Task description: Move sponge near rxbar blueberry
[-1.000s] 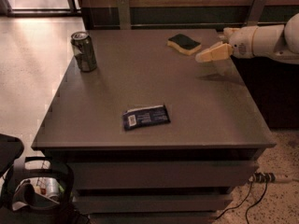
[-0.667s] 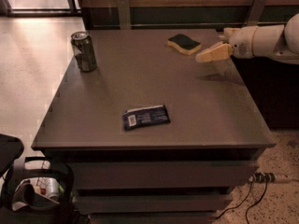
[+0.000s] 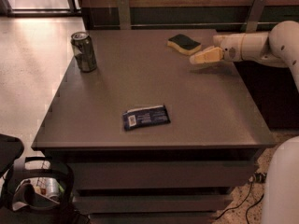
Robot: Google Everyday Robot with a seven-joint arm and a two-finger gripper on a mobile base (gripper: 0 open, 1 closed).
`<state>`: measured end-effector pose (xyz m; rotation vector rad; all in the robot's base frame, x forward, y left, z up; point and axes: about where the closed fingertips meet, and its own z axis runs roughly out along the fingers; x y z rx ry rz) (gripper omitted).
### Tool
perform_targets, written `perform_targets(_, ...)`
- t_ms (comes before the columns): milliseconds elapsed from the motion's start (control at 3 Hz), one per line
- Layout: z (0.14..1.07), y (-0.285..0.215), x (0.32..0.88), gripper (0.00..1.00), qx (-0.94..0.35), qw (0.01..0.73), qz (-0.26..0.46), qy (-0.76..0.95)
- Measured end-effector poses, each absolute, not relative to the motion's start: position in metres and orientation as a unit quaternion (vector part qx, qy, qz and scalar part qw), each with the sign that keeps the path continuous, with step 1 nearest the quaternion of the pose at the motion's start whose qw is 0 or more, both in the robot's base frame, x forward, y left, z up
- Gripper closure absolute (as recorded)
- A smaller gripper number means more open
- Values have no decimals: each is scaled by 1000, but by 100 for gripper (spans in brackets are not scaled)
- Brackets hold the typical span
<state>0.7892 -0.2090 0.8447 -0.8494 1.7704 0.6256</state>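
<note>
The sponge (image 3: 184, 44), dark green on top with a yellow base, lies flat at the far right of the grey table (image 3: 154, 87). The rxbar blueberry (image 3: 145, 117), a dark blue wrapper with a white label, lies near the table's front edge at the middle. My gripper (image 3: 204, 56) reaches in from the right on a white arm, just right of and in front of the sponge, a little above the table. It holds nothing that shows.
A silvery-green drink can (image 3: 84, 52) stands upright at the table's far left corner. A wall with metal brackets runs behind the table. A dark chair sits on the floor at lower left, and cables lie at lower right.
</note>
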Motion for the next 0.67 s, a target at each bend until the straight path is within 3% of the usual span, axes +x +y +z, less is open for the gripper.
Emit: perform_targets(667,833,-200,808,0,-340,521,270,735)
